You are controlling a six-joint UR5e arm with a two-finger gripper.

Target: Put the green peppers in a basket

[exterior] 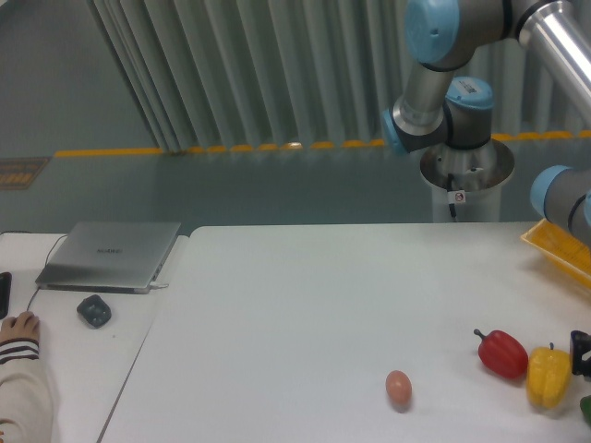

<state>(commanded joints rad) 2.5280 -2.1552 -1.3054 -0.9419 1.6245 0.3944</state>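
Observation:
Only a dark green sliver of the green pepper (586, 409) shows at the right edge, near the table's front. Just above it, a small black part of my gripper (583, 354) pokes in at the right edge, beside the yellow pepper (548, 377); its fingers are cut off, so its state is unclear. The yellow basket (560, 247) sits at the far right, mostly out of frame, with the arm's blue joint above it.
A red pepper (501, 353) lies left of the yellow one, and an egg (398, 388) further left. On the side table sit a laptop (112, 255), a mouse (93, 310), and a person's hand (18, 325).

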